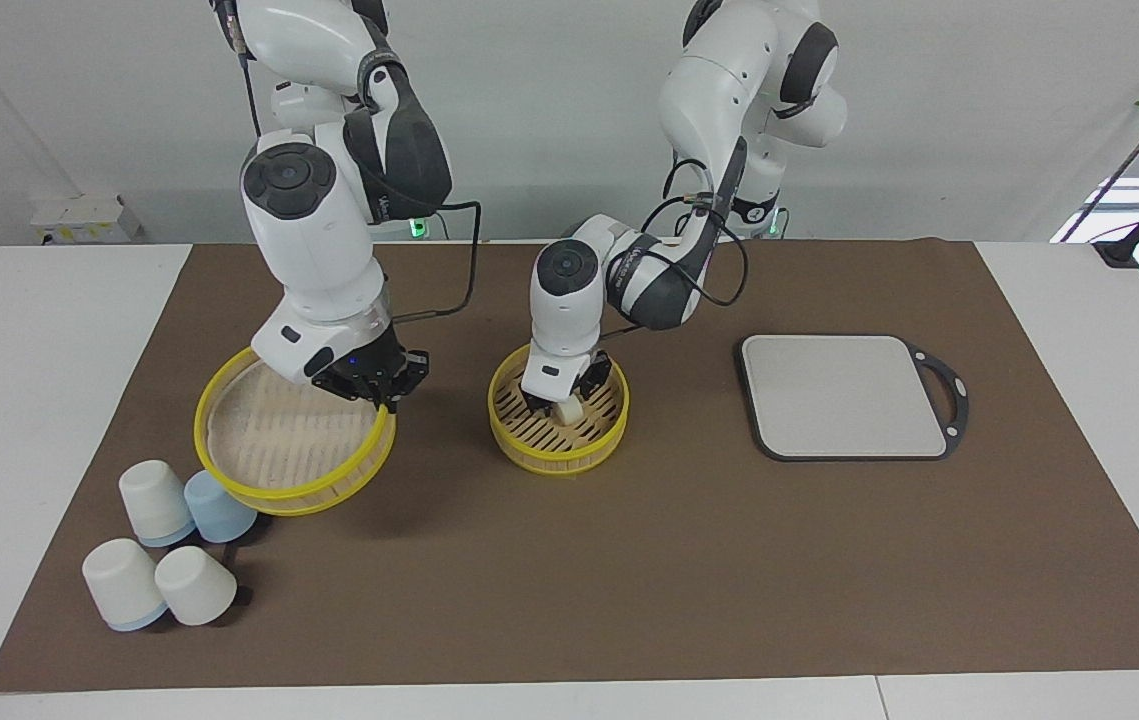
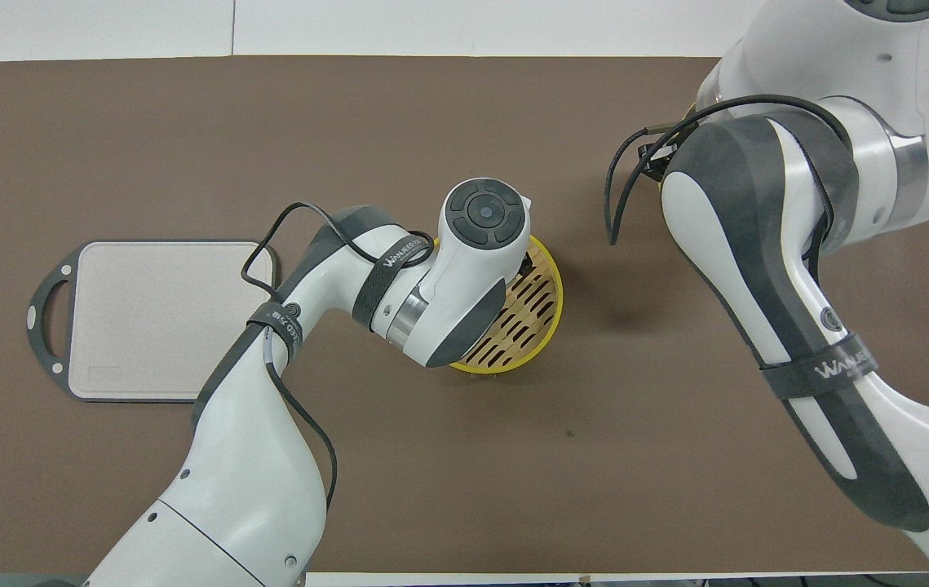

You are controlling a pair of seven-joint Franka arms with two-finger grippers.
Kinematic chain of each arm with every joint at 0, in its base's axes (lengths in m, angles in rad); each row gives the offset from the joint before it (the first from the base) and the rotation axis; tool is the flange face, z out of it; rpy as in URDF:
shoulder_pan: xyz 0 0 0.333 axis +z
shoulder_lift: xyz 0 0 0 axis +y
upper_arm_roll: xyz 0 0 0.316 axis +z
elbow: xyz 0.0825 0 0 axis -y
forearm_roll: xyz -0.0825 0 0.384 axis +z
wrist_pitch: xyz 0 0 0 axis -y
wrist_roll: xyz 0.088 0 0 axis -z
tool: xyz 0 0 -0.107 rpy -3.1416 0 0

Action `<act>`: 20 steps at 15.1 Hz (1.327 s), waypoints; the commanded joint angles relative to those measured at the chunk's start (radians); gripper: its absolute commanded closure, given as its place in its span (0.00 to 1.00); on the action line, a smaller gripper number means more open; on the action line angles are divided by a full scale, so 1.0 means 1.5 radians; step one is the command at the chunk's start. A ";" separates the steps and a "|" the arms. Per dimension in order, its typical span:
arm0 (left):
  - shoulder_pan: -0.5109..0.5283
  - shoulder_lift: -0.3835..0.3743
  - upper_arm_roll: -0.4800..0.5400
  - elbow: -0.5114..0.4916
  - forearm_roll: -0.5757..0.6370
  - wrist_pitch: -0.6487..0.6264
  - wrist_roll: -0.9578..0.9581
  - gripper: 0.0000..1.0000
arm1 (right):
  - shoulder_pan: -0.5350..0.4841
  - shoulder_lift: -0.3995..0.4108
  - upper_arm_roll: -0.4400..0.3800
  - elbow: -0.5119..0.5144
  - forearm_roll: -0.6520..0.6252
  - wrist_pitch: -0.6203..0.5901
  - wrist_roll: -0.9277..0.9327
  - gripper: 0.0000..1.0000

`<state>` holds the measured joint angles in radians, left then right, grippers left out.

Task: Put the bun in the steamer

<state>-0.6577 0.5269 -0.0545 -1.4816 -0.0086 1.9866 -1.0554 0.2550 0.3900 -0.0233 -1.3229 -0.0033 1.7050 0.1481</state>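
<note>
In the facing view, the bun (image 1: 569,411) lies on the slatted floor of the steamer basket (image 1: 558,454), which sits mid-table on the brown mat (image 1: 629,580). The left gripper (image 1: 563,398) hangs low inside the basket right over the bun, its fingers parted to either side of it. The right gripper (image 1: 376,386) is pinched shut on the rim of the steamer's upper piece (image 1: 274,495), holding it tilted above the mat toward the right arm's end of the table. Four upturned cups (image 1: 169,550) cluster just beside that piece, farther from the robots. A grey cutting board (image 1: 844,396) lies toward the left arm's end. In the overhead view, the left arm covers most of the steamer basket (image 2: 541,314) and hides bun and gripper; the cutting board (image 2: 154,318) lies beside it, and the right arm hides its own gripper.
</note>
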 commanded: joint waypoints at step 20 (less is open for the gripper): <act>0.456 -0.367 0.002 -0.131 0.011 -0.311 0.574 0.00 | 0.286 0.091 0.003 0.003 -0.007 0.162 0.454 1.00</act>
<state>0.0066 0.0304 -0.0455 -1.6070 -0.0069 1.5202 -0.2366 0.6771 0.4995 -0.0143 -1.3487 0.0062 1.9302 0.7990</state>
